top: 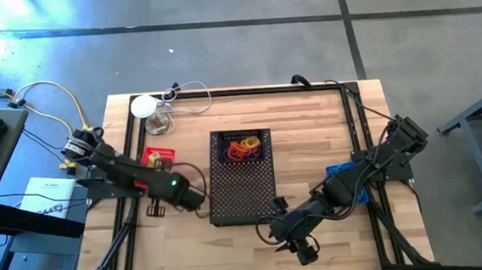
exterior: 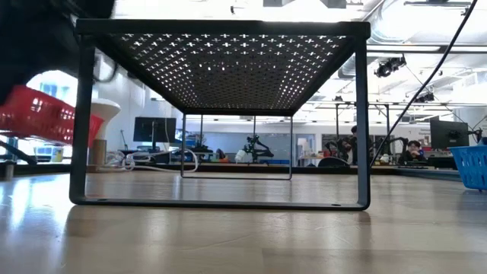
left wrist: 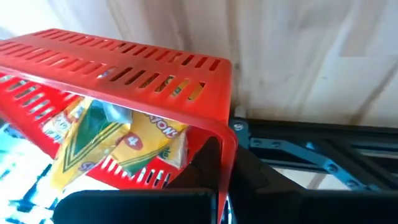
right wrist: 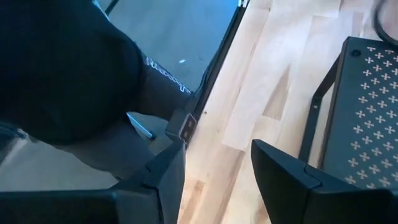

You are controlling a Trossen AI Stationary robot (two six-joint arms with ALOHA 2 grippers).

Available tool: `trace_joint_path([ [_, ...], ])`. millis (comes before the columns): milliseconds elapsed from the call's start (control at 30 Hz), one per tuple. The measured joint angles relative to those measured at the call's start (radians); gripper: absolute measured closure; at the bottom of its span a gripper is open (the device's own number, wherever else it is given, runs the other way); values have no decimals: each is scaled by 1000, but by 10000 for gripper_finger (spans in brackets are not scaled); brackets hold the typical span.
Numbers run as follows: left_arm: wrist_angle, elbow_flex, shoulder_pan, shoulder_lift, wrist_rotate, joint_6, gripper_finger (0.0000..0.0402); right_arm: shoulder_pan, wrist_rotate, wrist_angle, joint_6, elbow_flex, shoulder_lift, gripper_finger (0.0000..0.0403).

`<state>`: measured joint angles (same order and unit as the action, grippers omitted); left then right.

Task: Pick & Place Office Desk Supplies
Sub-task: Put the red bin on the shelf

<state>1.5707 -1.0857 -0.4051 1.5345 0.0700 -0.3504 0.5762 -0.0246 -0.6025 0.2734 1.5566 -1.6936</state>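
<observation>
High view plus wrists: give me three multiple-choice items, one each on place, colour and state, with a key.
1. Where are the coloured loops?
A. At the far end of the black perforated shelf
B. In the blue basket
C. On bare wood by the right gripper

2. What colour is the basket at the left gripper?
A. Blue
B. White
C. Red

3. How does the right gripper stand?
A. Shut on a loop
B. Open, holding nothing
C. Shut on the shelf's leg

Key:
1. A: the high view shows the coloured loops heaped at the far end of the black perforated shelf.
2. C: the left gripper is shut on the rim of the red basket.
3. B: the right gripper shows bare wood between its spread fingers.
</observation>
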Motion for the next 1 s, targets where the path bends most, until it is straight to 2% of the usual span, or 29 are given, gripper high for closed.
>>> trace_joint_path([
  [367,1,-139,-255,0,-93,-107,400,7,47,18,100,0,0,231],
  [567,1,-252,-355,0,-100,-159,400,14,53,61,115,0,0,231],
  [833,2,-388,-383,0,-101,-159,400,15,53,91,119,0,0,231],
  [1000,0,-474,-383,-1,-66,-128,400,15,84,91,119,0,0,231],
])
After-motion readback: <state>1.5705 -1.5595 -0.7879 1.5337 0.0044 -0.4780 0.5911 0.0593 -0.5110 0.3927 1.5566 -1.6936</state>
